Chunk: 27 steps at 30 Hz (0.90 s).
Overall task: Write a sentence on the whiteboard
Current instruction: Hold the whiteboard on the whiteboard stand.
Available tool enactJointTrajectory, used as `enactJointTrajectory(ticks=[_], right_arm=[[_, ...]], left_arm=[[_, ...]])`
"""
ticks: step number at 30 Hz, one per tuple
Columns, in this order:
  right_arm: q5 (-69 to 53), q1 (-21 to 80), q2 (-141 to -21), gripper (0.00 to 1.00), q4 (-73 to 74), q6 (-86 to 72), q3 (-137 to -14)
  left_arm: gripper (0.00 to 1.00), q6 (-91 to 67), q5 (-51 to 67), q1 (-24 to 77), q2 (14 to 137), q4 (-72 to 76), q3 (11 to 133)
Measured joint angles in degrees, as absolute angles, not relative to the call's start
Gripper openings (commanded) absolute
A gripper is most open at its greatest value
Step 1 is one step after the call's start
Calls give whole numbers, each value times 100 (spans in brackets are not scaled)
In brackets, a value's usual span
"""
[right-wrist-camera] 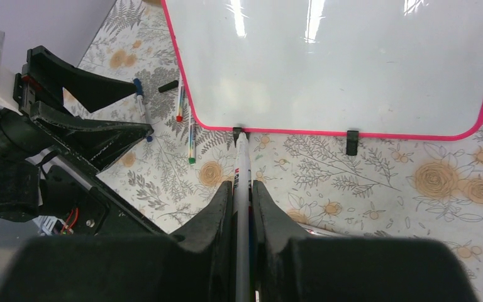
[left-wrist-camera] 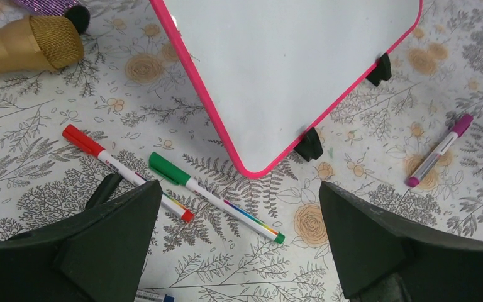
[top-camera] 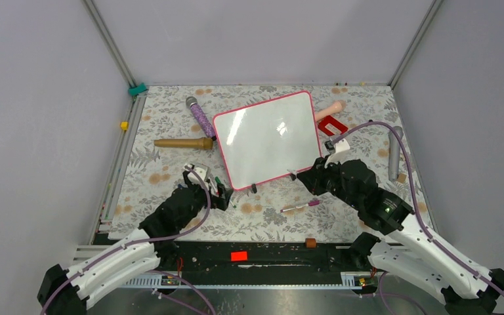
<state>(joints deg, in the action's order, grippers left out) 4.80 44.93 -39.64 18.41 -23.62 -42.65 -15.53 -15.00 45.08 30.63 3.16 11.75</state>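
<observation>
The large glossy whiteboard (top-camera: 269,138) with a thin pink frame lay flat mid-table on the floral cloth, its surface showing only glare. Its long axis ran from near left to far right, and the two small black feet (right-wrist-camera: 352,142) on its near long edge pointed toward the arms. The right gripper (right-wrist-camera: 242,189) pinched a white-barrelled marker (right-wrist-camera: 242,167) that aimed straight away at that edge, its tip by one foot; contact could not be told. The left gripper (left-wrist-camera: 240,189) stood spread wide over a red-capped pen (left-wrist-camera: 126,171) and a green-capped pen (left-wrist-camera: 214,198), just beside the board's near left corner.
</observation>
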Motion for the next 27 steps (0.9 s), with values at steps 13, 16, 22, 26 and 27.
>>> enactJointTrajectory(ticks=[13, 16, 22, 26, 27], right_arm=[[661, 4493, -4047, 0, 2126, -1940, -4401], [642, 4493, -4202, 0, 2110, -1861, -4464], [624, 4493, -4456, 0, 2082, -1730, -4517], [580, 4493, -4536, 0, 2073, -1680, -4534], [563, 4493, -4565, 0, 2075, -1675, -4552]], left_arm=[[99, -1553, -685, 3151, 4171, 449, 1621], [99, -1592, -445, 2910, 4355, 620, 1638], [99, -1721, -139, 2502, 4810, 958, 1638], [99, -1903, -43, 2460, 4967, 1041, 1643], [99, -1953, -27, 2460, 4991, 1037, 1649]])
